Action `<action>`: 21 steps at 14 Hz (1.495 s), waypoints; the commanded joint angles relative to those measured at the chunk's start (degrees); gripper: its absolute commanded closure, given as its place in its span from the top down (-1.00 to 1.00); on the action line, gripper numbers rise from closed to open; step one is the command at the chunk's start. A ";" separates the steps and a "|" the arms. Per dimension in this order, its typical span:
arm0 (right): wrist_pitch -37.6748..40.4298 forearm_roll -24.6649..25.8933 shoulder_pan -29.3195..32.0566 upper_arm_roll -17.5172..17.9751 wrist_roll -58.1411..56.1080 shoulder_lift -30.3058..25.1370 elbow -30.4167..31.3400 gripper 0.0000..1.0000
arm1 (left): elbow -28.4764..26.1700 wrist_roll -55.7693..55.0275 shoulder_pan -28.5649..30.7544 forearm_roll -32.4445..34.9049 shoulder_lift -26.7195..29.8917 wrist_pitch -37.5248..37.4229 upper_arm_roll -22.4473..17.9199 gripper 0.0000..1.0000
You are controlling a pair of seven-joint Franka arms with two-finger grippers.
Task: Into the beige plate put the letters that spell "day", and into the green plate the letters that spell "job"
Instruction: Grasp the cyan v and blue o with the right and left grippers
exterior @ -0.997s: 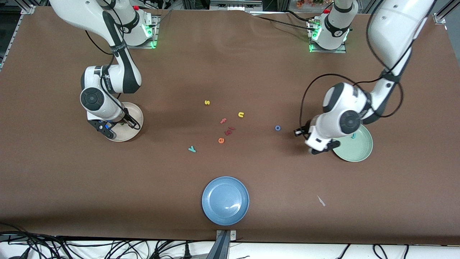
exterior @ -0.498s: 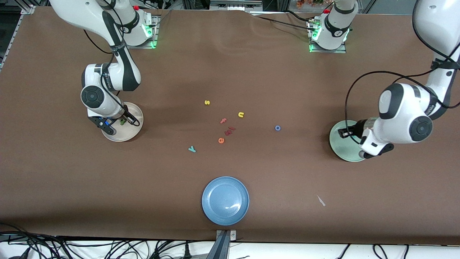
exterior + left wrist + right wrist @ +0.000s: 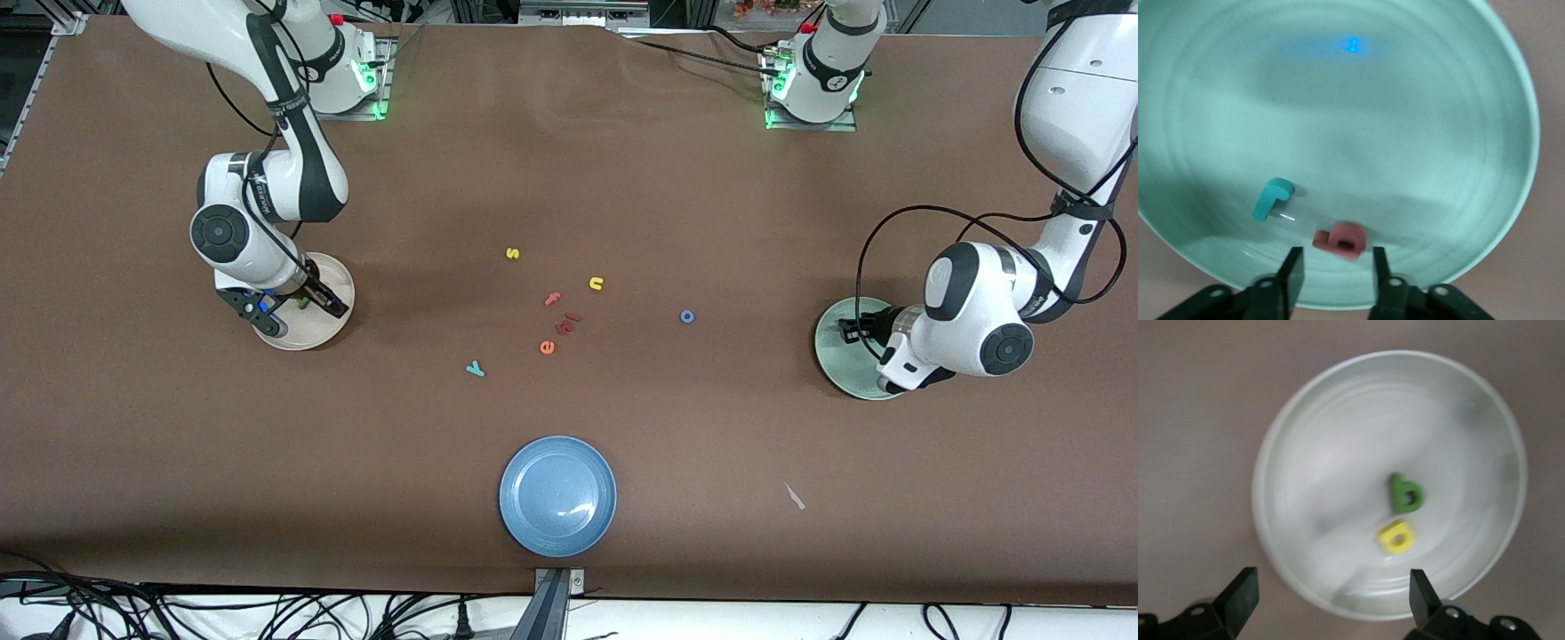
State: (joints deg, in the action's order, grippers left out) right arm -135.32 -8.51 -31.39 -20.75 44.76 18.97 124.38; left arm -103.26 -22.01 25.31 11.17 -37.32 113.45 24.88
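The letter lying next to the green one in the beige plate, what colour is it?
Yellow; the right wrist view shows it best.

Your brown table (image 3: 569,160) carries three plates: beige plate (image 3: 331,331) at 9 o'clock, green plate (image 3: 836,369) at 3, blue plate (image 3: 557,496) at 6. Near centre lie yellow "s" (image 3: 512,253), yellow "u" (image 3: 596,284), pink "f" (image 3: 553,299), orange "e" (image 3: 547,348). Blue "o" (image 3: 686,316) lies toward 3, teal "y" (image 3: 476,368) toward 7.

Right hand (image 3: 286,307) over beige plate (image 3: 331,331), left hand (image 3: 855,331) over green plate (image 3: 840,373)
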 commanded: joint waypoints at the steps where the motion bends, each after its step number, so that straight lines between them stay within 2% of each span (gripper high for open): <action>1: 1.81 -5.71 -1.22 1.84 3.38 0.89 -5.01 1.00 | 2.61 -0.48 -0.35 0.17 3.30 -1.64 2.70 1.00; 4: 1.72 -5.73 -2.45 5.62 12.78 7.02 -14.05 1.00 | 4.64 -8.98 -1.13 0.17 3.75 -2.62 9.55 1.00; 5: 1.90 -5.73 -2.80 6.33 13.07 9.57 -17.82 1.00 | 5.69 -12.41 -2.79 0.25 3.22 -2.44 10.36 1.00; 7: 1.72 -5.46 -3.15 7.73 12.89 14.85 -23.54 1.00 | 6.75 -18.04 -8.41 0.08 1.47 -1.57 10.28 1.00; 11: 1.02 -5.55 -5.79 9.06 14.12 22.42 -33.31 1.00 | 9.57 -28.07 -15.36 0.34 -3.98 7.21 10.10 1.00; 14: -0.03 -5.64 -6.67 9.06 14.13 23.13 -34.03 1.00 | 9.57 -30.89 -17.92 0.69 -7.05 9.42 9.66 0.93; 16: -1.96 -5.55 -6.85 9.06 14.13 24.09 -34.03 1.00 | 9.22 -31.25 -18.71 0.96 -8.55 9.78 9.57 0.80; 20: -6.71 -5.02 -7.90 8.97 14.04 26.64 -34.03 0.98 | 7.37 -31.77 -19.16 1.04 -9.26 9.42 9.57 0.64; 21: -6.89 -4.94 -7.90 8.97 13.69 26.74 -34.03 0.78 | 7.37 -31.86 -19.33 1.04 -9.61 9.42 9.57 0.63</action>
State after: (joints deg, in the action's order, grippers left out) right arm -141.10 -13.15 -38.68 -11.37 58.72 44.12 91.85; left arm -96.09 -52.63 6.69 11.15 -46.80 123.36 34.73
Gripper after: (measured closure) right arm 0.009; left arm 0.176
